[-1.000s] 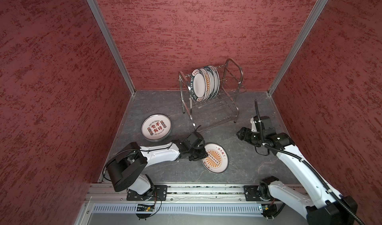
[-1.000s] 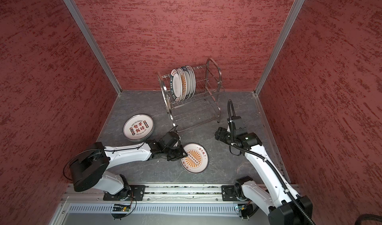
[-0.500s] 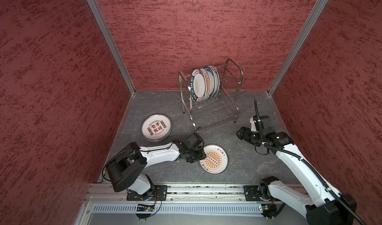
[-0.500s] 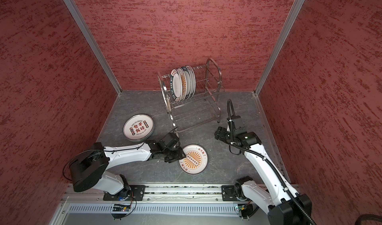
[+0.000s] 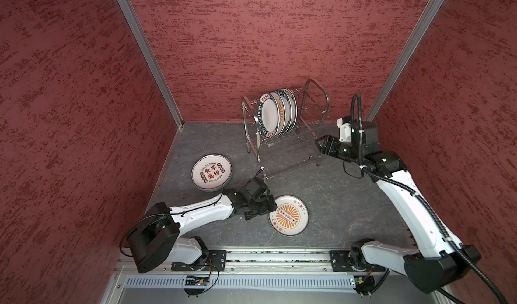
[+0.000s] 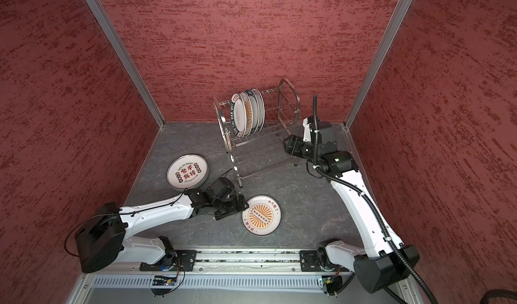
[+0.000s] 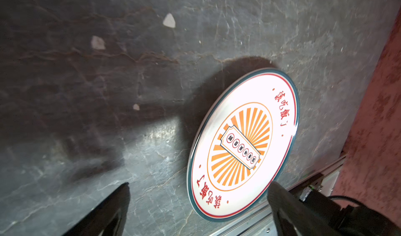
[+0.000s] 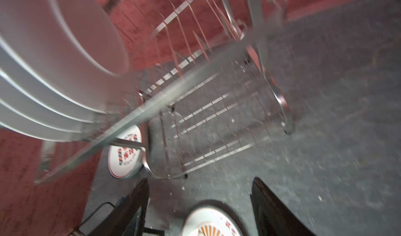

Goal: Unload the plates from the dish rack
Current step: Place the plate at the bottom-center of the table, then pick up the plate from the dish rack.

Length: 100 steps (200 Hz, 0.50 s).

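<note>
Gotta back the wide-open left end effector [image 7: 199,184] straight off the sunburst plate [image 5: 289,216] lying flat on the surface [image 5: 335,193], no nudging. Then line the right end effector [image 8: 200,179], spread and empty, squarely on the plates [image 5: 275,112] standing in the dish rack [image 5: 316,93].

Rough, streaked red walls [image 5: 265,37] close the cell at 9, 12 and 3 o'clock in both top views, joined by slanting aluminium corner posts [image 5: 145,53]. The counter [image 5: 349,199] is dark grey, veined like slate, with small pale flecks [image 7: 169,21] and soft glare. At 6 o'clock a metal rail [image 5: 279,256] runs above a slotted strip [image 5: 265,281].
</note>
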Tool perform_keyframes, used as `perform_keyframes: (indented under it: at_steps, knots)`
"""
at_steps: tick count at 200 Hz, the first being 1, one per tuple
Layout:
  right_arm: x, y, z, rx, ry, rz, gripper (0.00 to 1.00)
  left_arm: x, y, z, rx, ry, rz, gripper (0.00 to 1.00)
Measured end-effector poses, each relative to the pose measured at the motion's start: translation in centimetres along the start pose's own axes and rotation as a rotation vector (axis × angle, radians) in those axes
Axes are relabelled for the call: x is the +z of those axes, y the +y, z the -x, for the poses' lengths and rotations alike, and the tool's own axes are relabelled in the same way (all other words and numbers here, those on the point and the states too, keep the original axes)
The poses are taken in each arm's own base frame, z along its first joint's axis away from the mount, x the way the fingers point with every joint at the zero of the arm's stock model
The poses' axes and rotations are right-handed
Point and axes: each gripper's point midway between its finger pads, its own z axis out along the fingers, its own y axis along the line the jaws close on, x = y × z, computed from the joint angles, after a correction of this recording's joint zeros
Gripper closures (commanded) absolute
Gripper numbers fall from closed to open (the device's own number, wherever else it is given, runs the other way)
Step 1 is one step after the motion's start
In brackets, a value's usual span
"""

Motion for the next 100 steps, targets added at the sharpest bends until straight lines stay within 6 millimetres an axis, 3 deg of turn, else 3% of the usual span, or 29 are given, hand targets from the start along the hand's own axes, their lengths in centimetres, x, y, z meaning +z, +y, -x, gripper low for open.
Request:
perform_keyframes:
  at_steps: [18, 58, 100]
  knots:
    - [0.1, 2.6, 3.1, -0.036, -0.048, 0.073, 0.29, -0.9, 0.3, 0.6, -0.013, -0.022, -0.001, 0.0]
    - [0.2, 7.3, 7.7, -0.115, -0.113, 0.171, 0.34, -3.2, 0.8, 1.8, -0.039, -0.083, -0.008, 0.01]
    - [1.1, 11.6, 9.8, -0.182, -0.125, 0.236, 0.42, -6.4, 1.5, 3.6, -0.104, -0.192, -0.06, 0.01]
